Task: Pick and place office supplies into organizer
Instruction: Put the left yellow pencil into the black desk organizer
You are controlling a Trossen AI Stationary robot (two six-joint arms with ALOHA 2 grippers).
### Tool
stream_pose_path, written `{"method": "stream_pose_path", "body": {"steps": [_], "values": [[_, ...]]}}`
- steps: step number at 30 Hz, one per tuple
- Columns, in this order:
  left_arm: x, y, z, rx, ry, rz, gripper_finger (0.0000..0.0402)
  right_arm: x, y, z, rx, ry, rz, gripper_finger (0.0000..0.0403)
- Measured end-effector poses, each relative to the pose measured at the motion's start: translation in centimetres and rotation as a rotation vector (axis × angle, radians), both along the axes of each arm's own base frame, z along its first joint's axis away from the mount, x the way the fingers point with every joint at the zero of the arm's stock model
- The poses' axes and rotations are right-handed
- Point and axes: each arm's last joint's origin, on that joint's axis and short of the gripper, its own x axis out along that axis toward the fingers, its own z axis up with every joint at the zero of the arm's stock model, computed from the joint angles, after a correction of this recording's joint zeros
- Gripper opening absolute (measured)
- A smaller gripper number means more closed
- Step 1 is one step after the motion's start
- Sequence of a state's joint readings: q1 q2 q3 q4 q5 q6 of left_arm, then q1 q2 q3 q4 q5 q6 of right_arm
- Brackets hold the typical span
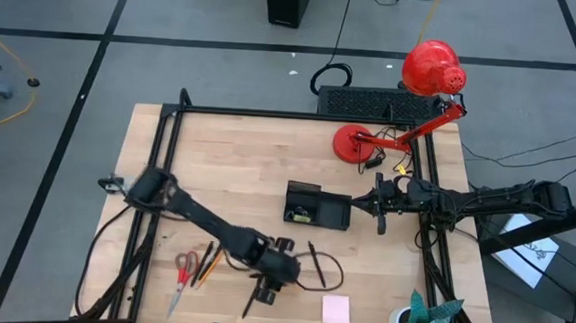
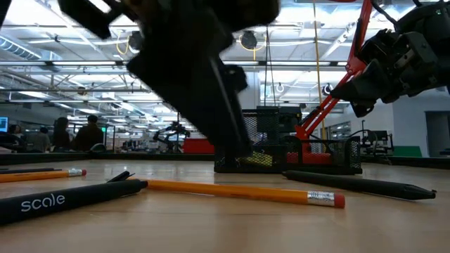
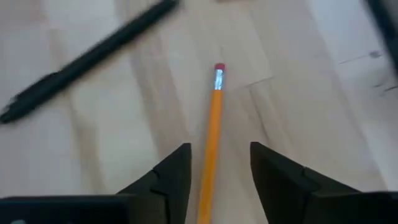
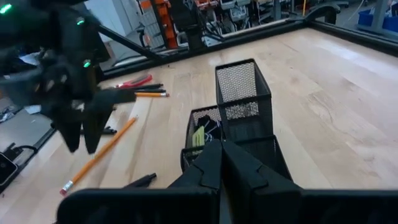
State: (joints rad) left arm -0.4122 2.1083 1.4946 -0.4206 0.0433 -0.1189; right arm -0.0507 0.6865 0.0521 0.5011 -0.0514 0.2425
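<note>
The black mesh organizer [image 4: 239,118] stands mid-worktop [image 1: 258,160], its low compartment holding a yellow-green piece [image 4: 198,138] and some small dark bits; the tall section looks empty. The right claw [image 4: 222,163] hovers just beside it, clenched on nothing. Nearer the front edge, the left claw [image 3: 219,171] stands released, fingers either side of an orange pencil [image 3: 211,134] lying flat, a black pen [image 3: 87,59] nearby.

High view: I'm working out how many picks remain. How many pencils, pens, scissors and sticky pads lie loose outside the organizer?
Orange pencils: 2
Black pens: 4
Red scissors: 1
Pink sticky pad: 1
Total: 8
</note>
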Motion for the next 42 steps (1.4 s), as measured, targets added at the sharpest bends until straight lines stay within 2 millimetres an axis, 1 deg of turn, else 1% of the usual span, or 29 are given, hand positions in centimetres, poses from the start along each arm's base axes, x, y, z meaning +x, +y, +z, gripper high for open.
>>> {"method": "stream_pose_path", "body": {"steps": [4, 6, 9, 14, 17, 20, 23, 26, 27, 36, 39, 42], "values": [[2.1, -1.3, -0.6, 0.122, 0.111, -0.051, 0.0172, 0.0, 0.0, 0.0, 0.0, -0.003, -0.001, 0.0004], [2.7, -1.5, -1.0, 0.176, 0.152, -0.056, 0.0172, 0.0, 0.0, 0.0, 0.0, -0.004, -0.001, 0.0004], [3.5, -1.4, -1.7, 0.2, 0.189, -0.048, 0.0173, 0.0, 0.0, 0.0, 0.001, 0.0, 0.0, 0.0004], [3.7, -1.3, -4.3, 0.213, 0.274, -0.06, 0.0173, 0.0, 0.0, -0.1, 0.008, 0.009, 0.0, 0.0004], [3.5, -1.5, -5.1, 0.211, 0.305, -0.076, 0.017, 0.0, 0.0, -0.1, 0.008, 0.009, 0.0, 0.0004], [3.5, -1.6, -5.1, 0.204, 0.305, -0.085, 0.0144, 0.0, 0.0, 0.0, 0.008, 0.005, 0.0, 0.0004], [3.6, -1.6, -4.9, 0.208, 0.306, -0.09, 0.0093, 0.0, 0.0, 0.0, 0.006, 0.004, -0.001, 0.0004], [3.6, -1.6, -5.0, 0.199, 0.308, -0.115, 0.003, 0.0, 0.0, 0.0, 0.005, 0.004, -0.002, 0.0004], [3.6, -1.6, -5.0, 0.195, 0.309, -0.122, 0.0018, 0.0, 0.0, 0.0, 0.005, 0.004, -0.002, 0.0004], [3.8, -1.5, -4.9, 0.198, 0.288, -0.127, 0.0007, 0.0, 0.0, 0.0, 0.007, 0.004, 0.0, 0.0004], [4.0, -1.2, -4.2, 0.207, 0.253, -0.13, 0.0012, 0.0, 0.0, 0.0, 0.008, 0.004, 0.0, 0.0004], [4.3, -0.6, -2.5, 0.203, 0.201, -0.138, 0.0006, 0.0, 0.0, 0.0, 0.008, 0.004, 0.0, 0.0004]]}}
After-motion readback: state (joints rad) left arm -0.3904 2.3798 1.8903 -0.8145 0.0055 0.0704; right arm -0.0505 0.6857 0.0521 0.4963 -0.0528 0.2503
